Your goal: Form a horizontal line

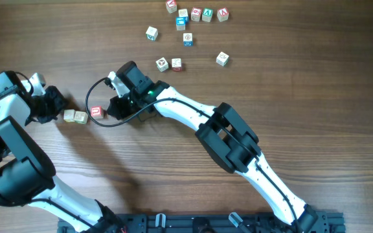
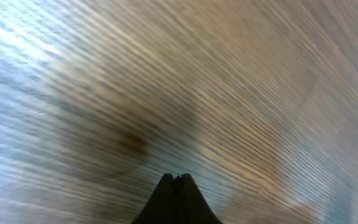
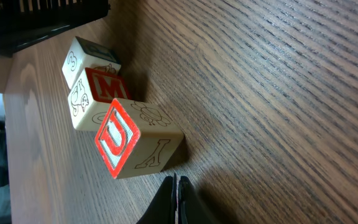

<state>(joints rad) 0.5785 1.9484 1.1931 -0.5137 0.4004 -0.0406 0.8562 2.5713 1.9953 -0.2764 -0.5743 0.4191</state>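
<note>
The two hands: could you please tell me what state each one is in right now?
Left hand: closed, holding nothing.
Right hand: closed, holding nothing.

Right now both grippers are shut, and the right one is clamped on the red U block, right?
No. The left gripper and right gripper are both shut, but the right one holds nothing: the red U block sits free just past its tips, as the right wrist view shows.

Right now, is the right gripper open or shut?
Shut. In the right wrist view the right gripper has its fingertips pressed together, nothing between them, next to the red U cube.
</note>
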